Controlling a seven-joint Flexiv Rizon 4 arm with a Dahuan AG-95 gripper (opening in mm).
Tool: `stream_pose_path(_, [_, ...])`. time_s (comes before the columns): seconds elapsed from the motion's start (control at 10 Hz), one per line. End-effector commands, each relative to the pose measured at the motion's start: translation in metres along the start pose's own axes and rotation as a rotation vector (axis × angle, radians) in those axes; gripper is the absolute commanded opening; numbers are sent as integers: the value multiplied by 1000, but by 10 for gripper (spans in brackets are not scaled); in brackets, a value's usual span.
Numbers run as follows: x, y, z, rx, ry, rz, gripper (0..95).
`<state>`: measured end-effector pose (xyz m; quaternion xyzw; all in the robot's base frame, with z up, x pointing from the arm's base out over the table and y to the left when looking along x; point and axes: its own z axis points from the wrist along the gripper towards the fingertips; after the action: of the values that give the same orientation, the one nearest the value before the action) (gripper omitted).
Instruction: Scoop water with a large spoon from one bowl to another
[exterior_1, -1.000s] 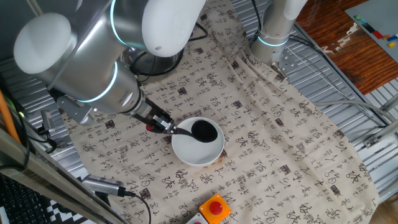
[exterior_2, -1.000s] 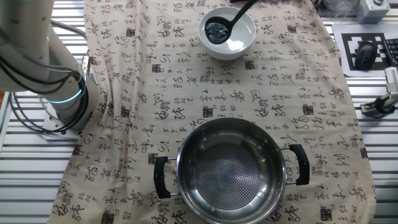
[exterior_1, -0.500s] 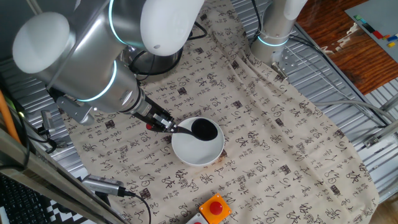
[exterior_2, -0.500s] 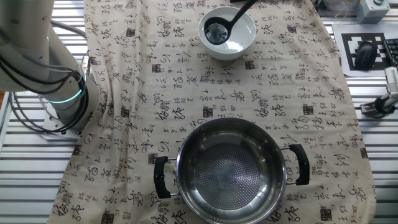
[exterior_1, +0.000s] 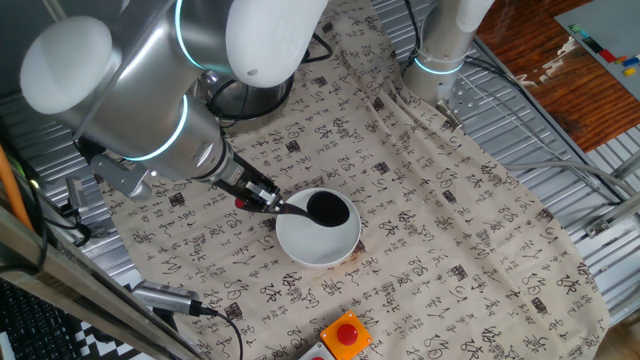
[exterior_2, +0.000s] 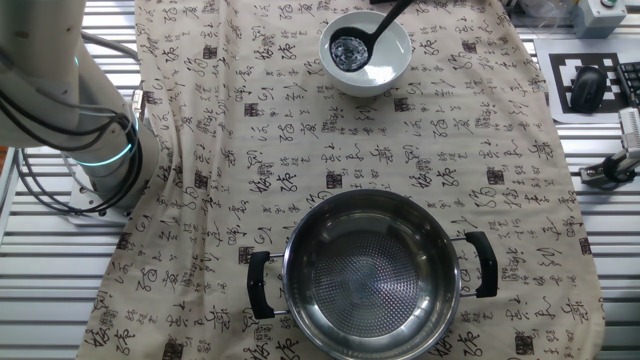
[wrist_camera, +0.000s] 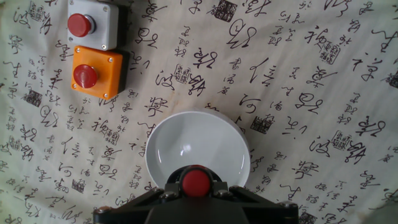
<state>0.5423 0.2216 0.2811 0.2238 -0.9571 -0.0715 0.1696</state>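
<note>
the gripper (exterior_1: 262, 199) is clamped on the red-tipped end of the large spoon (exterior_1: 318, 209), holding the thin black handle so that the deep scoop is over the white bowl (exterior_1: 318, 239). in the other fixed view the scoop (exterior_2: 350, 50) is held over the bowl (exterior_2: 392, 62) at about rim height and shows a glint of water inside it, so the step in hand appears to be emptying the full scoop into the bowl. in the hand view the red tip (wrist_camera: 196, 183) sits centred between the gripper parts at the lower edge, with the bowl (wrist_camera: 199, 146) directly beyond it. to do this step well, keep the scoop over the bowl while tipping it, pour slowly until the scoop is empty, and avoid dragging the handle against the rim, which could tip the bowl. the steel pot (exterior_2: 366, 270) with two black side handles stands well apart from the bowl on the patterned cloth (exterior_2: 250, 150) covering the bench, so the transfer should be slow and free of jerks to limit spilling. two button boxes, one grey (wrist_camera: 91, 23) and one orange (wrist_camera: 96, 71), lie near the bowl on the far side from the pot, outside the likely path.
</note>
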Motion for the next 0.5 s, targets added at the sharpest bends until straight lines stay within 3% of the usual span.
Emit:
stream_pose_path(0.1, [0, 0, 0, 0, -10, -1, 0])
stream_pose_path(0.5, [0, 0, 0, 2, -8, 4, 0])
